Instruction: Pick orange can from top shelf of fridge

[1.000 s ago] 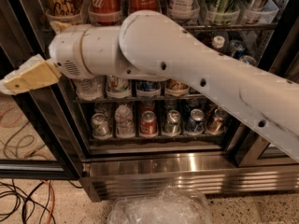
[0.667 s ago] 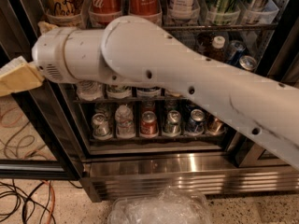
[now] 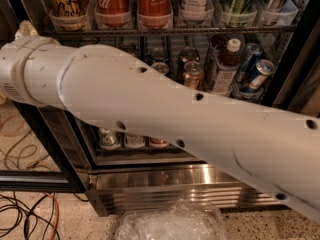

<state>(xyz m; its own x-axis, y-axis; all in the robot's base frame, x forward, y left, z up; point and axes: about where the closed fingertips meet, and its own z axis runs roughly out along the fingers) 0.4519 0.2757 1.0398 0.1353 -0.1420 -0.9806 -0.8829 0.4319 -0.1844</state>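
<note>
At your ten o'clock the cream pincer (image 3: 25,30) peeks over the thick white arm (image 3: 165,119); you cannot tell its grip. The tall golden-orange metal can (image 3: 67,1) stands at eleven o'clock on the dark wire top shelf (image 3: 210,29).

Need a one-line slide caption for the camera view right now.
White arm crosses the fridge; its gripper, mostly hidden at far left, shows left of and a little lower than the orange can on the top shelf.
</note>
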